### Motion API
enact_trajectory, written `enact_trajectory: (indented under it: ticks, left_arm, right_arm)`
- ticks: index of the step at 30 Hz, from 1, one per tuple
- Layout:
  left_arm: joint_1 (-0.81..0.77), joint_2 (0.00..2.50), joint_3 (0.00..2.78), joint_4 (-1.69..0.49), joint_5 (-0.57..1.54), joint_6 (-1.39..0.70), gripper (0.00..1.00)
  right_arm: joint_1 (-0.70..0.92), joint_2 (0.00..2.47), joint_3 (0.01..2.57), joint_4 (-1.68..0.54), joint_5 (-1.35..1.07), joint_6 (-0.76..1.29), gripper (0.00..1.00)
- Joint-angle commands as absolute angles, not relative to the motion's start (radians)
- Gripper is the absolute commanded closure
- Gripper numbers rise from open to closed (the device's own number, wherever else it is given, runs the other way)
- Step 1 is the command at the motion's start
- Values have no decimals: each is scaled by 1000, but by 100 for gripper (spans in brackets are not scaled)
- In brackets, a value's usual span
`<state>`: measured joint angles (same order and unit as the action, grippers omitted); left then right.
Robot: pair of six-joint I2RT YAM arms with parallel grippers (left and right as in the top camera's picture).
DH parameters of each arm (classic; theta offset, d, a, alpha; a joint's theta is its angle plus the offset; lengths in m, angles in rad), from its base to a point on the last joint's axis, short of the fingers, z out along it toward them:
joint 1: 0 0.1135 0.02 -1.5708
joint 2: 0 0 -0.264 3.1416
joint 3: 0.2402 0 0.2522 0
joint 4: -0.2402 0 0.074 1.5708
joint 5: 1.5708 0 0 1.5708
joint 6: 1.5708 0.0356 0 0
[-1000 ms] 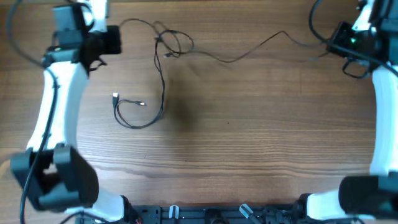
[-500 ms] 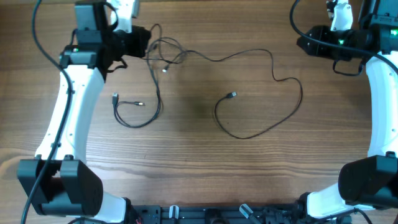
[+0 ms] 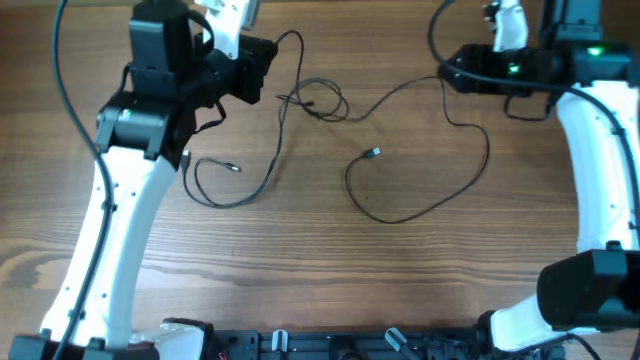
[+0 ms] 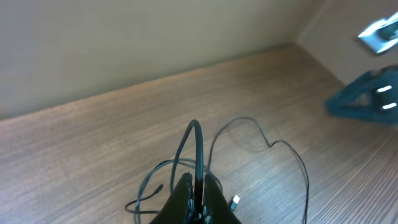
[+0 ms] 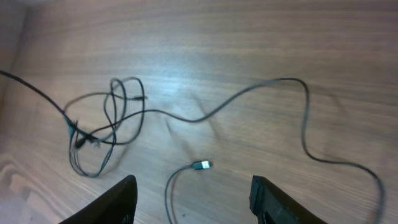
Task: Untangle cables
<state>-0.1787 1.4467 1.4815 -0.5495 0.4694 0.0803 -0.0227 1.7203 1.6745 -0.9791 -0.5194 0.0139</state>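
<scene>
The cables (image 3: 315, 100) are thin black cords knotted together at the table's far middle. My left gripper (image 3: 262, 68) is shut on one strand, which arcs up from between the fingers (image 4: 186, 198) as a loop (image 4: 196, 134). A left strand curls down into a loop (image 3: 228, 190) with a small plug (image 3: 232, 168). Another cord (image 3: 470, 180) runs right from the knot, bends down and ends in a plug (image 3: 372, 153). My right gripper (image 3: 447, 70) hangs open and empty above that plug (image 5: 201, 165), with the knot (image 5: 102, 134) to its left.
Thick black arm cables (image 3: 70, 80) hang beside the left arm and near the right arm (image 3: 575, 150). The wooden table (image 3: 330, 280) stretches toward the front edge, where a black rail (image 3: 330, 345) runs.
My right gripper has opened and let go of its cord, which fell into a loop on the table. Both arms moved toward the middle, the left carrying its strand rightward.
</scene>
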Motion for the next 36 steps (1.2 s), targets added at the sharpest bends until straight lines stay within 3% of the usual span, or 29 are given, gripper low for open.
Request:
enact_trajectory:
  ticks: [1, 8, 13, 17, 21, 26, 36]
  left_arm:
    - [-181, 1384, 1498, -536, 482, 70, 96]
    - [-181, 1327, 1498, -483, 482, 39, 96]
    - [-181, 1301, 1498, -482, 474, 37, 96]
    - [-180, 1298, 1498, -482, 334, 38, 96]
    - [-179, 1309, 1498, -488, 209, 48, 96]
    - [-150, 1378, 1498, -543, 200, 48, 90]
    - [-148, 1568, 1498, -581, 234, 47, 88]
  right_arm:
    - [39, 1776, 1599, -915, -486, 94, 39]
    - [155, 1833, 1513, -828, -445, 83, 33]
    - [182, 1861, 1512, -767, -102, 278, 30]
    - [180, 1861, 1512, -771, 45, 365, 27]
    - [178, 1866, 1512, -771, 102, 402, 23]
    - [178, 1903, 1512, -775, 152, 439, 15]
    - [176, 1925, 1512, -766, 163, 483, 13]
